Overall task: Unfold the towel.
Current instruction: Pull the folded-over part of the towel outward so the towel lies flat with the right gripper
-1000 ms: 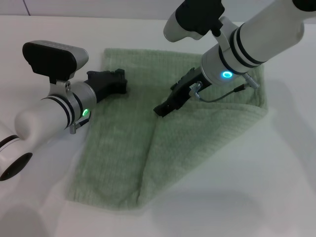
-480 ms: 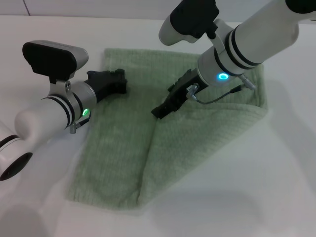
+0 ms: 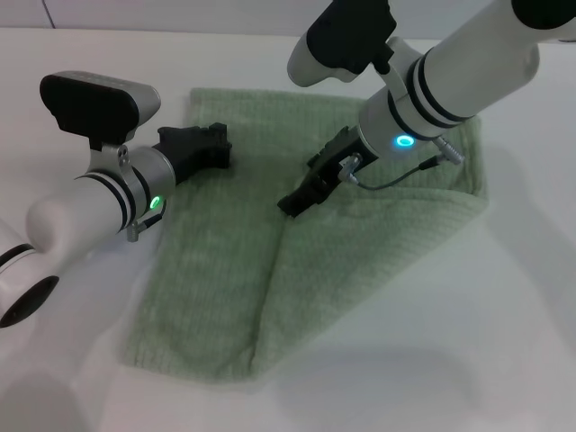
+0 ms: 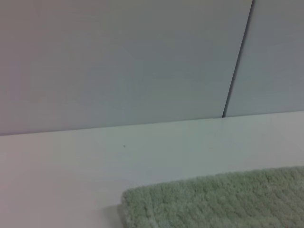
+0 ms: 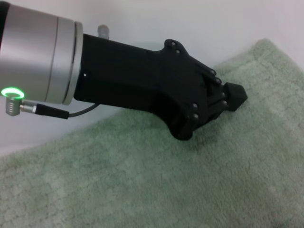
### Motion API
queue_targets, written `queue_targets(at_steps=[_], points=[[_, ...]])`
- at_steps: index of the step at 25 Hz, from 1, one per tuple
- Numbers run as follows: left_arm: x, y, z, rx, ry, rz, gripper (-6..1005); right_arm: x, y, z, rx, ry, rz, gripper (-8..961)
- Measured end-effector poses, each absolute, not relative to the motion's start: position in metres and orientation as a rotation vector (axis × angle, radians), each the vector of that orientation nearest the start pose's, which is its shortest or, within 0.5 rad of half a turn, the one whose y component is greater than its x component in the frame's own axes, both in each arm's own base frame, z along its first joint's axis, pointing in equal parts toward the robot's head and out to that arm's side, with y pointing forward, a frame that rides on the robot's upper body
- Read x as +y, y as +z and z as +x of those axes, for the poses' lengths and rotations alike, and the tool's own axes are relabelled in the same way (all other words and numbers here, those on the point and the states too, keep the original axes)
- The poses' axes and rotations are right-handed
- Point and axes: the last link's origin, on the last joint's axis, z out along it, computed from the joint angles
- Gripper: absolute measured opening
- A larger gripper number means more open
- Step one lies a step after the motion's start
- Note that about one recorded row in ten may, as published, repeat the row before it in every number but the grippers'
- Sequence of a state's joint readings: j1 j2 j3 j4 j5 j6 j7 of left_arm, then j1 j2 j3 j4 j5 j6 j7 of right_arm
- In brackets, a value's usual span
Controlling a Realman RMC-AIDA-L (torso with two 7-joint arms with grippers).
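Note:
The pale green towel [image 3: 211,270] lies on the white table [image 3: 468,333], with its right part folded over in a diagonal flap. My right gripper [image 3: 290,202] is at the flap's corner near the towel's middle, fingers open on the cloth. My left gripper [image 3: 220,148] rests shut on the towel's far-left part. The right wrist view shows the left gripper [image 5: 236,96] with its fingertips closed and touching the towel [image 5: 142,180]. The left wrist view shows only a towel corner [image 4: 213,199].
The white table surrounds the towel on all sides. A pale wall [image 4: 118,61] stands behind the table's far edge.
My right gripper has lowered slightly at the flap's corner. The left arm has not moved.

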State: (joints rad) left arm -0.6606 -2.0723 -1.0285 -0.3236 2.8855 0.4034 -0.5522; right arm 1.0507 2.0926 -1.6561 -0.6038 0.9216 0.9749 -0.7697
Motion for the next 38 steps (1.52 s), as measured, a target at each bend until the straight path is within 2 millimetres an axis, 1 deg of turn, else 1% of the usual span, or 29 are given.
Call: queue_targets(at_steps=[13, 19, 24, 28, 34, 38], points=[[0.3969, -0.0915, -0.275, -0.883, -0.388, -2.033, -1, 0.4071, -0.1175, 0.1217, 0.602, -0.359, -2.784, 826], [0.3962, -0.0919, -0.2754, -0.883, -0.385, -2.035, -1, 0.4024, -0.1241, 0.1221, 0.587, -0.369, -2.798, 825], [0.3958, -0.0921, -0.2758, -0.883, -0.384, -2.036, -1, 0.4041, -0.1246, 0.1231, 0.599, -0.371, -2.787, 825], [0.3952, -0.0921, -0.2765, -0.884, -0.382, -2.036, -1, 0.4042, -0.1245, 0.1229, 0.608, -0.366, -2.786, 751], [0.3945, -0.0921, -0.2775, -0.887, -0.381, -2.035, -1, 0.4035, -0.1247, 0.1228, 0.615, -0.37, -2.788, 487], [0.394, -0.0922, -0.2778, -0.889, -0.382, -2.034, -1, 0.4032, -0.1248, 0.123, 0.622, -0.371, -2.788, 355]])
